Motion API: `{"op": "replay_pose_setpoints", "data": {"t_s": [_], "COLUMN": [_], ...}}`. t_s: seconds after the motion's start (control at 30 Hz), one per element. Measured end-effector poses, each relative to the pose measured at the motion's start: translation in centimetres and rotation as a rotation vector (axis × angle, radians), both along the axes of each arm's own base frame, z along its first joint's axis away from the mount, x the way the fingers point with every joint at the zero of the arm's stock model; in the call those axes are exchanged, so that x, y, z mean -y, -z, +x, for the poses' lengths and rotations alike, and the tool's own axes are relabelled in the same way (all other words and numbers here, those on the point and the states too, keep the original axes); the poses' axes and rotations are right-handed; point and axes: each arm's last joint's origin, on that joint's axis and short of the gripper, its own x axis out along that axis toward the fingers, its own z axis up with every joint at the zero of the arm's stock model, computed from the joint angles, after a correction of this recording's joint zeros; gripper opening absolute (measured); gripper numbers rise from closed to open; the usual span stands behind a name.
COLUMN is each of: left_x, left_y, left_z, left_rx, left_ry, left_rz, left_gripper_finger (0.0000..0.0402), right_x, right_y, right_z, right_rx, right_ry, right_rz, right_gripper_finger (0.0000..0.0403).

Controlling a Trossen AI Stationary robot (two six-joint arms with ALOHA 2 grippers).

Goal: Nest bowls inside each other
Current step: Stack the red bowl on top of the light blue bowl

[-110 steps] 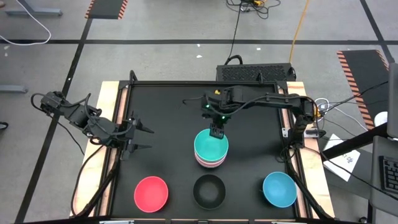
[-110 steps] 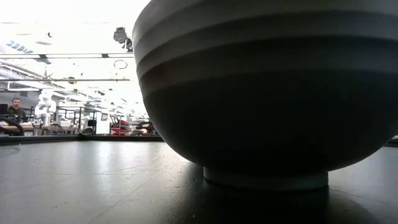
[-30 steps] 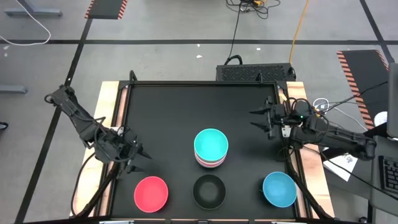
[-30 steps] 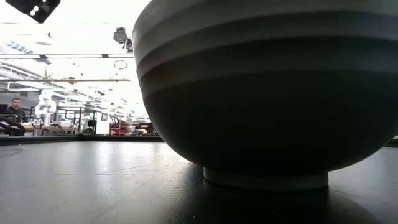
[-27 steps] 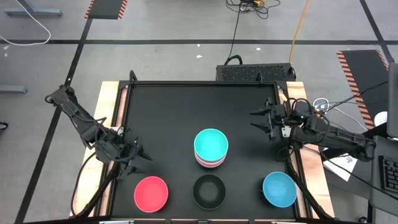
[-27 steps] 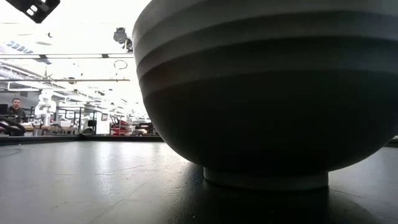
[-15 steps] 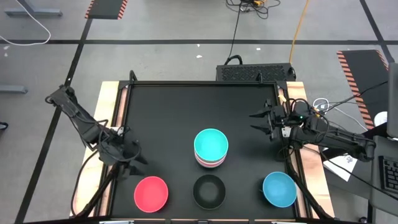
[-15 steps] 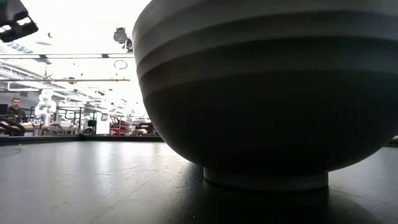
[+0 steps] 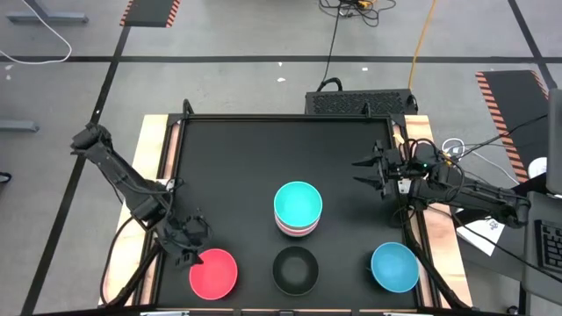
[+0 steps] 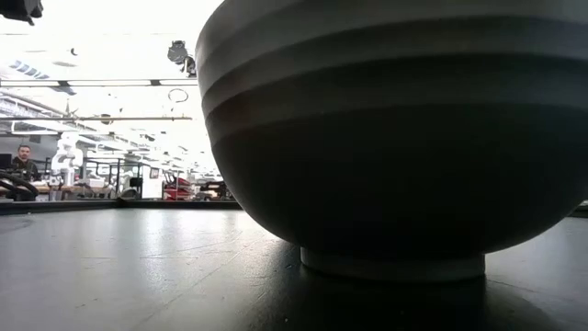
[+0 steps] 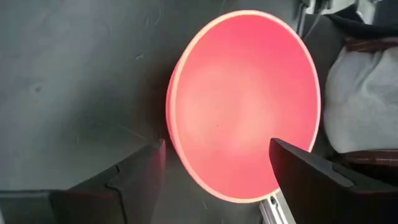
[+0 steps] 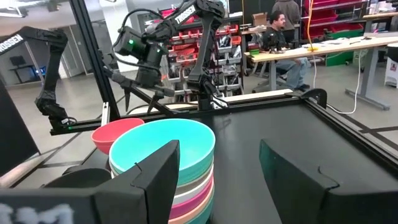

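The black counter (image 9: 246, 167) carries four groups of round plastic bowls, every one sitting upright with its mouth facing up; being round, none has a long axis to speak of. The biggest group is the stack of nested bowls (image 9: 298, 211) near the middle, topped by a turquoise bowl (image 9: 298, 203) with pink and paler rims showing beneath it. Along the near edge sit three single bowls in a row: a pink-red bowl (image 9: 214, 271), a black bowl (image 9: 294, 269) and a blue bowl (image 9: 394, 267). In the low view the black bowl (image 10: 395, 138) fills most of the frame, standing level on its foot ring.

The left arm reaches down from the counter's left rim, elbow bent, and its left tool (image 9: 186, 246) hangs just beside the pink-red bowl, at that bowl's rim on the side away from the black bowl. From the left wrist view the left tool (image 11: 217, 165) looks straight down on the pink-red bowl (image 11: 245, 102), its two dark fingers spread wide, one to each side of the bowl's edge, gripping nothing.

The right arm lies low along the counter's right rim, and its right tool (image 9: 369, 171) points level across the counter toward the stack, well apart from it, with the blue bowl well off to its side. Its fingers (image 12: 155, 180) stand wide apart and empty, the stack (image 12: 165, 168) off to the left in the right wrist view, partly behind the left finger.
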Motion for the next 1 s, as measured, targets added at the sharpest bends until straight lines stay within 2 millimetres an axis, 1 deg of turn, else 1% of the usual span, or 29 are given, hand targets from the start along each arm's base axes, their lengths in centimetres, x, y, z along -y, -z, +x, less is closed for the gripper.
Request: {"op": "replay_pose_setpoints", "data": {"t_s": [0.3, 0.53, 0.87, 1.0], "left_x": [0.3, 0.3, 1.1, 1.3], "left_y": [0.6, 0.7, 3.1, 3.7], "left_z": [0.2, 0.4, 0.9, 1.1], "left_rx": [-0.067, -0.05, -0.209, -0.24], "left_ry": [-0.057, -0.107, -0.106, -0.087], "left_rz": [-0.015, 0.005, 0.066, 0.078], "left_gripper_finger": [0.029, 0.0291, 0.0291, 0.0291], "right_x": [0.0, 0.0, -0.1, -0.1], "right_y": [0.0, 0.0, 0.0, 0.0], "right_z": [0.0, 0.0, 0.0, 0.0], "right_rx": [-0.004, -0.004, -0.005, -0.005], "right_ry": [0.0, -0.003, -0.033, -0.033], "right_rz": [0.002, 0.003, 0.029, 0.029], "right_gripper_finger": [0.0212, 0.0212, 0.0212, 0.0212]}}
